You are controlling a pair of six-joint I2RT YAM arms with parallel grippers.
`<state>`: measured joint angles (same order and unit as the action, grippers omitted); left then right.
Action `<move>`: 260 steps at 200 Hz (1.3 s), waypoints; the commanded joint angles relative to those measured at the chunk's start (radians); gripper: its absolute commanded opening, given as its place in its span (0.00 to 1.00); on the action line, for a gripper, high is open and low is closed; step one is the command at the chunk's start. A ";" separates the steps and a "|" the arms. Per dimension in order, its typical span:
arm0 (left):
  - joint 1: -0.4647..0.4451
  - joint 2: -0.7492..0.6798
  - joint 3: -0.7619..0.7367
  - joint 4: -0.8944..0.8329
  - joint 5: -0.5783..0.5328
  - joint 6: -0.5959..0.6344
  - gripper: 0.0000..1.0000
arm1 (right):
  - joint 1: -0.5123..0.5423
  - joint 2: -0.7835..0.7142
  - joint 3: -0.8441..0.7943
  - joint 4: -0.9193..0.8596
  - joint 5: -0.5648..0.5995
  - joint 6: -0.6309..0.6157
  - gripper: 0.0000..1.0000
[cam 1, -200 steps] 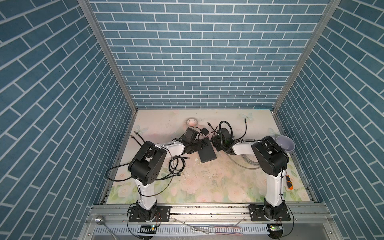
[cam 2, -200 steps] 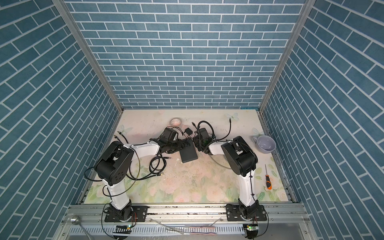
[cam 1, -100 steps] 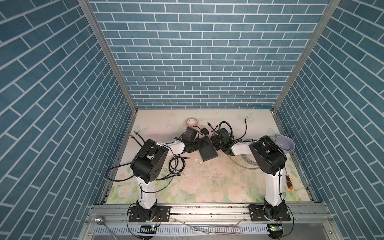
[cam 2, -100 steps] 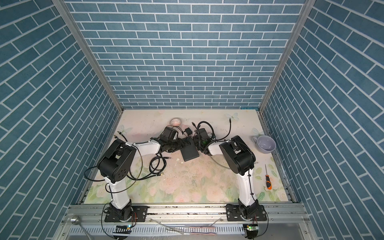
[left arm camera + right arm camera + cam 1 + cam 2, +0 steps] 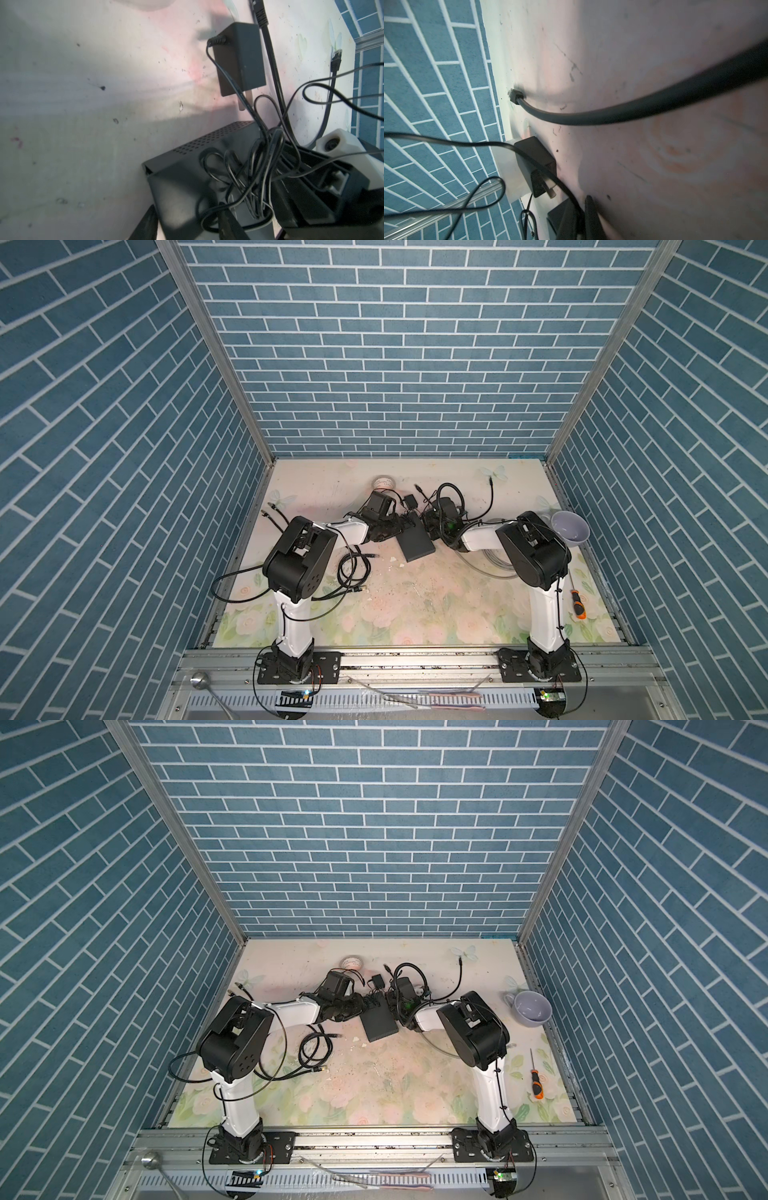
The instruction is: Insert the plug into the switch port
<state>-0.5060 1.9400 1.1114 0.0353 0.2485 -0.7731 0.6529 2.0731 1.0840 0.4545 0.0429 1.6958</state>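
Switch (image 5: 417, 545) lying flat on the table (image 5: 415, 605), midway between the side edges and nearer the back edge than the front, with both arms stretched to its far end.

Left gripper (image 5: 187, 220): fingers (image 5: 146, 222) apart, astride a corner of the switch. Whether they pinch it cannot be told.

Right gripper (image 5: 580, 207): fingers pressed together, with the thin cord (image 5: 270, 143) of the power adapter (image 5: 239, 60) running into them. The plug is hidden, so a hold on it is likely but not shown.

The adapter sits just behind the switch, toward the back edge. In the left wrist view, loops of the thin cord lie tangled over the switch top.

Likely hazards:
- (a) The tangle may catch on either gripper and drag the plug off line as it nears the port.
- (b) The switch may slide on the table under the push if the left fingers are not clamped.
- (c) A skewed plug may jam at the port mouth, since neither the port nor the plug tip is in view.
- (d) The two grippers stand close together and may touch.
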 commanded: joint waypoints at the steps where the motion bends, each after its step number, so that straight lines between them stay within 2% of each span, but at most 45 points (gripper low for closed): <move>1: -0.042 0.072 0.042 0.166 0.133 0.023 0.46 | 0.158 0.052 0.014 -0.018 -0.288 -0.006 0.02; 69: -0.045 0.084 0.047 0.183 0.168 0.021 0.46 | 0.187 0.089 0.073 0.002 -0.319 -0.017 0.03; 196: -0.049 0.083 0.045 0.175 0.156 0.033 0.45 | 0.208 0.106 0.125 -0.033 -0.422 -0.104 0.03; 232: -0.040 0.060 0.021 0.164 0.117 0.025 0.46 | 0.196 0.083 0.099 -0.034 -0.403 -0.112 0.10; 260: -0.022 0.006 -0.023 0.128 0.045 0.014 0.48 | 0.165 0.053 0.080 -0.081 -0.377 -0.150 0.20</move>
<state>-0.4850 1.9530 1.1149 0.0803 0.1871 -0.7700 0.6643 2.1277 1.1725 0.4309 0.0032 1.5898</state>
